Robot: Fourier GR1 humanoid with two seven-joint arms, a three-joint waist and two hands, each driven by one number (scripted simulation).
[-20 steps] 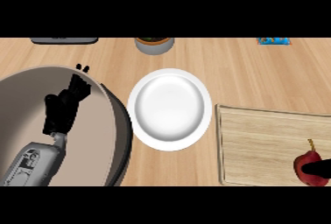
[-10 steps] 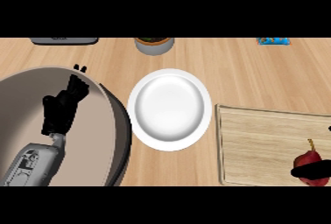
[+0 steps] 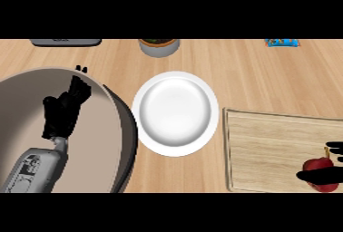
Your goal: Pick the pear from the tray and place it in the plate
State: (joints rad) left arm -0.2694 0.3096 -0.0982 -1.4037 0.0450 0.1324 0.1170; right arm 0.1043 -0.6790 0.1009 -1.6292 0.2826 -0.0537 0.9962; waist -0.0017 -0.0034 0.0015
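Pear (image 3: 315,166) red, stem up, on wooden tray (image 3: 268,149) at right edge of view; right hand (image 3: 327,177) mostly out of frame, dark fingers curled round pear from below and beside, pinching it; left hand (image 3: 65,111) open, fingers up, resting over big bowl (image 3: 114,136) at left; white plate (image 3: 175,113) between bowl and tray, nothing on it. Step looks like grasp; advice: secure hold before lift, clear tray lip, carry left, set down plate centre so pear cannot roll.

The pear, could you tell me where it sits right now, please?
In the head view the pear lies at the lower right, on the wooden tray, right of the white plate, with the right hand curling around it.
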